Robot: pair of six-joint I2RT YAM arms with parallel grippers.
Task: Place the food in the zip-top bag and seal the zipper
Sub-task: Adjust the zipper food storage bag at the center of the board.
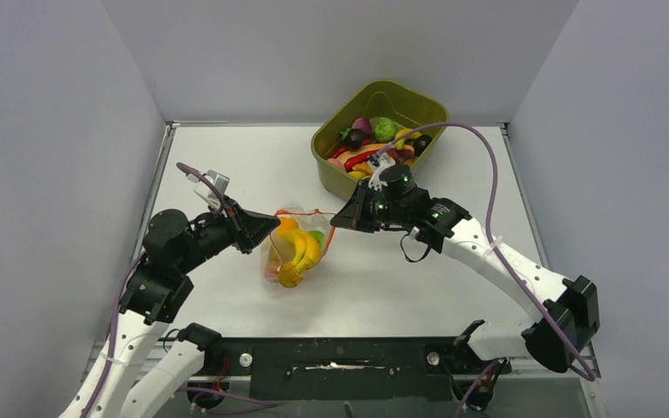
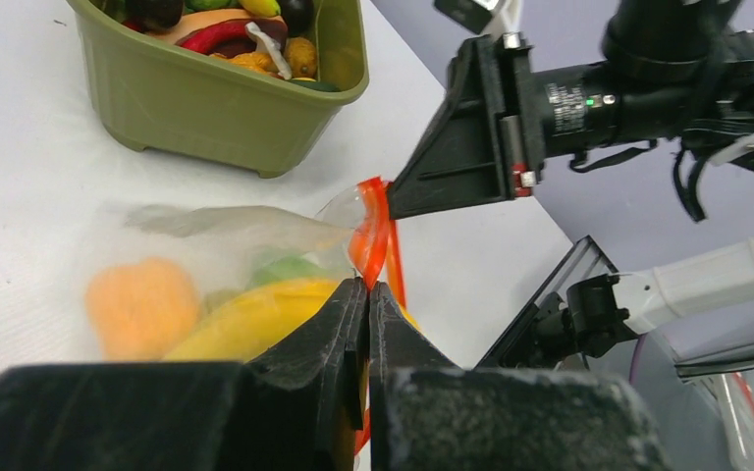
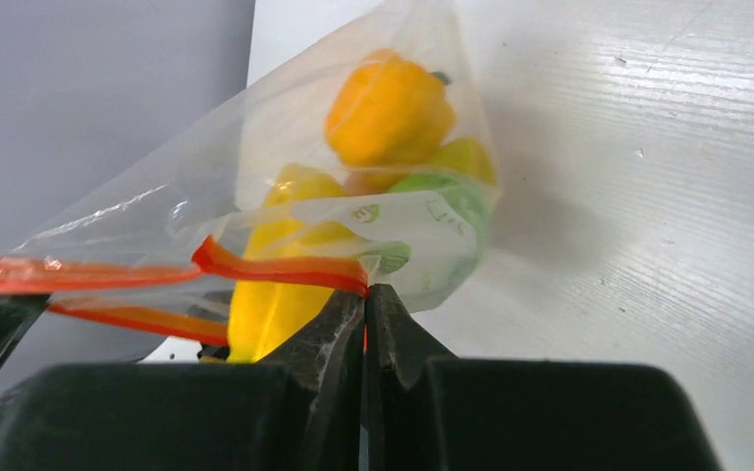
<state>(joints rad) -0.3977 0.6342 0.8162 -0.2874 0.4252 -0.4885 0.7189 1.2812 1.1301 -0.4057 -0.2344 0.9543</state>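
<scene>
The clear zip-top bag (image 1: pixel 294 246) hangs between my two grippers at mid-table. Inside it are yellow bananas (image 1: pixel 298 254), an orange pepper (image 3: pixel 390 108) and a green lime (image 3: pixel 452 196). My left gripper (image 1: pixel 266 225) is shut on the orange-red zipper (image 2: pixel 371 235) at the bag's left end. My right gripper (image 1: pixel 341 222) is shut on the zipper (image 3: pixel 275 267) at its right end. In the right wrist view two orange-red strips run apart from each other, so the mouth gapes.
An olive-green tub (image 1: pixel 341 171) with several more toy foods stands at the back right, just behind my right gripper. It also shows in the left wrist view (image 2: pixel 216 98). Grey walls enclose the table on three sides.
</scene>
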